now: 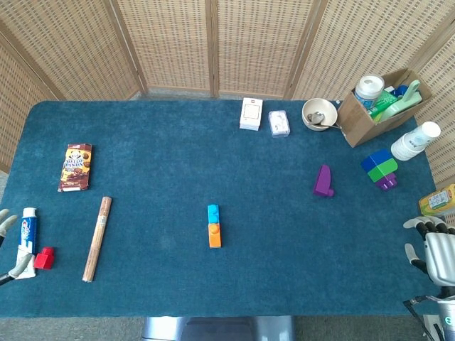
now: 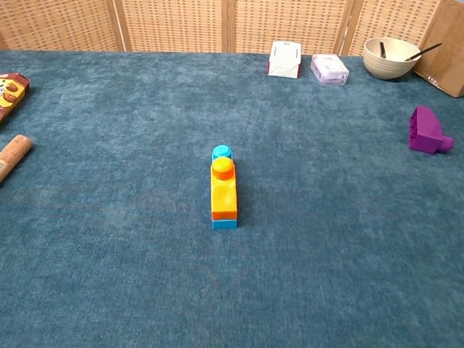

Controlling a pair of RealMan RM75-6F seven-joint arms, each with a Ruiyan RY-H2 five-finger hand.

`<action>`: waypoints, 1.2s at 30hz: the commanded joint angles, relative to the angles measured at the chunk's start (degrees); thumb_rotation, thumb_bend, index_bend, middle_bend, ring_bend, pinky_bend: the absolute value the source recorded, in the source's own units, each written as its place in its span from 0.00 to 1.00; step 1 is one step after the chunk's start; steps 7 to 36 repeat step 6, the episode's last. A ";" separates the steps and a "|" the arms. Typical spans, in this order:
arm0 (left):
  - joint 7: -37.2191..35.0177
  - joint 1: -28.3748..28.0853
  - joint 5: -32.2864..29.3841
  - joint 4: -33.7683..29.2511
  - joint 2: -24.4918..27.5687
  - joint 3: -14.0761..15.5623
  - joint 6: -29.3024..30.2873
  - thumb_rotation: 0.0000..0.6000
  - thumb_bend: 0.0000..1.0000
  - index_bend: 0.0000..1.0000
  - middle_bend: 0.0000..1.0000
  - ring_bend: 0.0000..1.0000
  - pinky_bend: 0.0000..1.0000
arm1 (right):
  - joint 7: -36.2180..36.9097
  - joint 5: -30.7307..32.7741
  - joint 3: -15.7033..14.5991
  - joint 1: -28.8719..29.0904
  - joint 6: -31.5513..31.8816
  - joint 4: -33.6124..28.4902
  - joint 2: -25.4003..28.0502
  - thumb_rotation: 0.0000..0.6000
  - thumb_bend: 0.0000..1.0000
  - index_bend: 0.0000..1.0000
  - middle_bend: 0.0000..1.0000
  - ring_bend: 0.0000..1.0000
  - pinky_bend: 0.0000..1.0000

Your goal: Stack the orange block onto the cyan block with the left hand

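Note:
The orange block (image 1: 215, 236) (image 2: 223, 190) sits on top of the cyan block (image 1: 213, 212) (image 2: 222, 152) in the middle of the blue table (image 1: 156, 163); a cyan stud and a cyan bottom edge still show. My left hand (image 1: 7, 245) is at the far left edge of the head view, mostly out of frame, with pale fingertips spread and nothing in them. My right hand (image 1: 432, 249) hangs at the lower right edge beyond the table, fingers loosely apart and holding nothing. Neither hand shows in the chest view.
A wooden stick (image 1: 97, 229), a red block (image 1: 44, 258), a toothpaste tube (image 1: 25, 234) and a snack pack (image 1: 75, 167) lie at the left. A purple piece (image 1: 323, 180), two small boxes (image 1: 251, 114), a bowl (image 1: 318, 114), a cardboard box (image 1: 373, 106) and a blue-green block (image 1: 379, 168) stand at the right and back.

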 commanded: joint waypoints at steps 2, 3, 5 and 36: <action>0.15 0.75 0.72 0.18 0.08 -1.27 0.42 0.00 0.26 0.12 0.08 0.00 0.00 | 0.54 -0.57 -0.15 0.35 -0.05 0.21 -0.21 1.00 0.32 0.38 0.37 0.27 0.37; 0.28 0.84 0.84 0.13 0.09 -1.55 0.36 0.00 0.26 0.12 0.08 0.00 0.00 | 0.62 -0.61 -0.19 0.38 -0.05 0.26 -0.26 1.00 0.32 0.38 0.37 0.27 0.37; 0.45 0.97 1.12 -0.01 0.12 -2.24 0.15 0.00 0.26 0.12 0.08 0.00 0.00 | 0.73 -0.63 -0.29 0.48 -0.13 0.44 -0.40 1.00 0.32 0.38 0.37 0.27 0.37; 0.47 0.99 1.21 -0.09 0.15 -2.51 -0.03 0.00 0.26 0.12 0.08 0.00 0.00 | 0.73 -0.62 -0.35 0.53 -0.22 0.51 -0.46 1.00 0.32 0.38 0.37 0.27 0.37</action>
